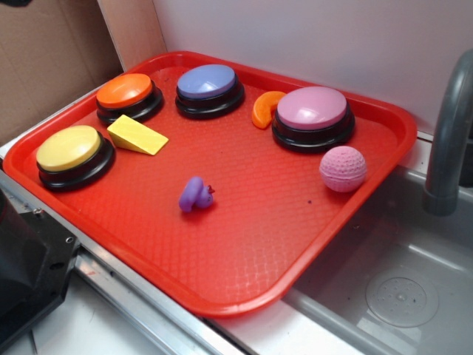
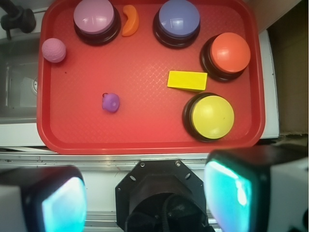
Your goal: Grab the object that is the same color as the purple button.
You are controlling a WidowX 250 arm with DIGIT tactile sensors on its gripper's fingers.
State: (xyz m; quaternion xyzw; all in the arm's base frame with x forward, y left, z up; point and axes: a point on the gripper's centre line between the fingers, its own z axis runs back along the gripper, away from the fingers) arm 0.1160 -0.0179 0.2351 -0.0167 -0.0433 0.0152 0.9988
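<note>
Exterior view, target: you want the purple duck toy (image 1: 196, 194), which matches the purple button (image 1: 209, 81) at the far side of the red tray (image 1: 244, 274). It sits alone near the middle of the tray, well apart from the pink ball (image 1: 343, 168) on the right and the yellow wedge (image 1: 137, 135) on the left.
Exterior view, handling: it looks small, light and probably soft rubber, so expect it to squash and slide on the textured tray. Take it across the rounded body, not the red beak.
Exterior view, tool: the gripper does not show here.
Wrist view, target: the duck toy lies left of centre, with clear tray on every side.
Wrist view, tool: your gripper (image 2: 145, 195) hangs high, spread wide and empty, its pads (image 2: 227, 193) at the near edge.
</note>
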